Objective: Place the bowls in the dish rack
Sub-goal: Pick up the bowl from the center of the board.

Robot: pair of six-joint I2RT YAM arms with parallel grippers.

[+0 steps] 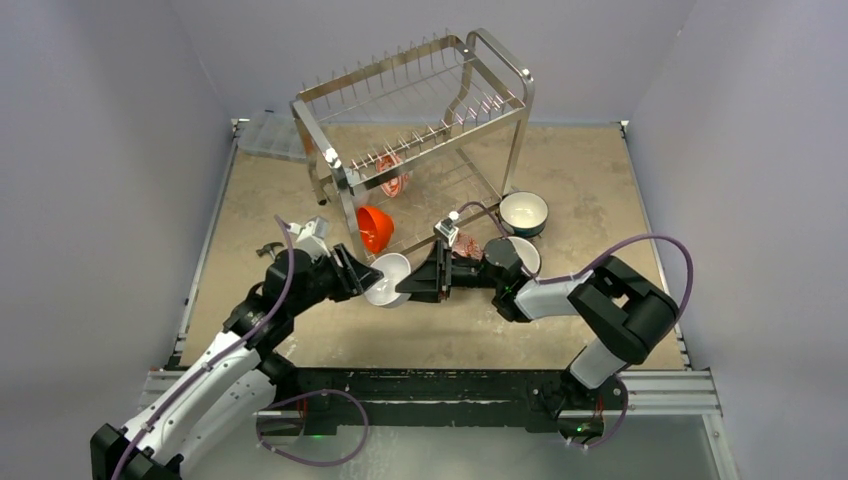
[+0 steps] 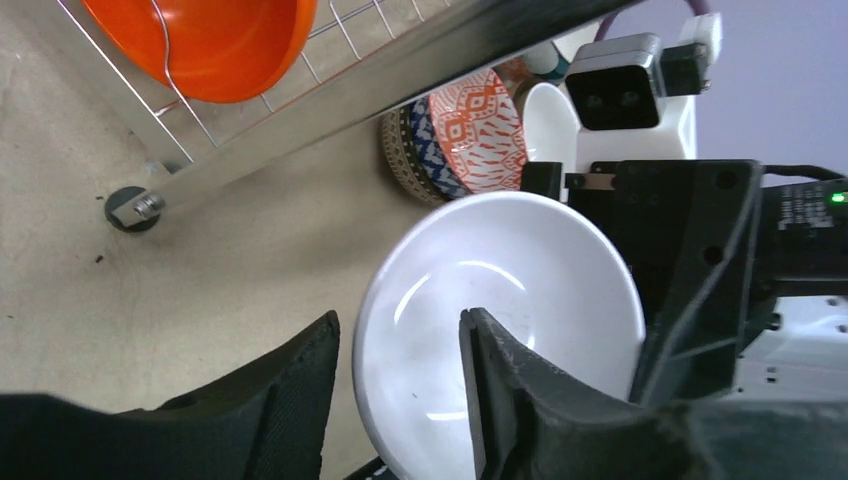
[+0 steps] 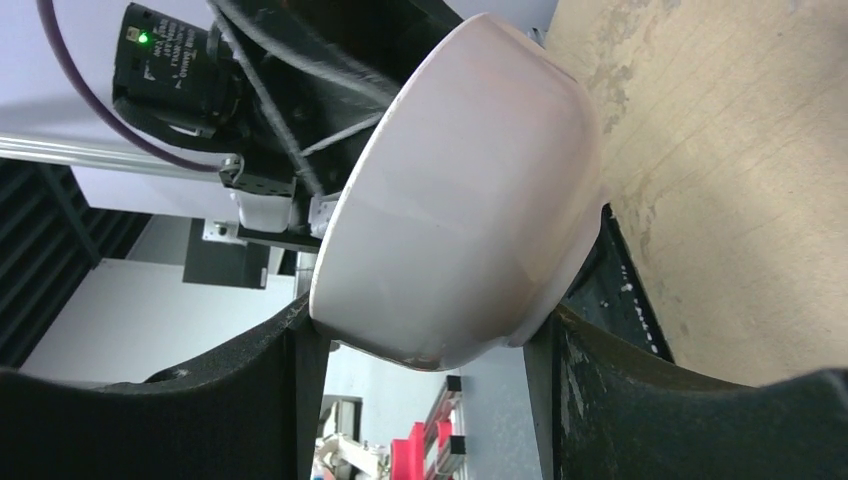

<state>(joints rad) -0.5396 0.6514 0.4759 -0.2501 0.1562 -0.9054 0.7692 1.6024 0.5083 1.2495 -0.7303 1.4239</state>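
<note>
While they pass the white bowl (image 2: pixel 520 280), the right gripper (image 3: pixel 428 345) pinches it and the left gripper (image 2: pixel 400 325) is spread; next, the dish rack (image 1: pixel 415 110).

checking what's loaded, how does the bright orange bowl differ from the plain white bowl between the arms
The bright orange bowl stands on edge in the steel wire dish rack, lower tier; the plain white bowl hangs outside it between the left gripper and right gripper. Only the white is gripped, by the right gripper's fingers. Both are round, unpatterned.

At least six bowls (image 1: pixel 390 275), one rack (image 1: pixel 322 137)
</note>
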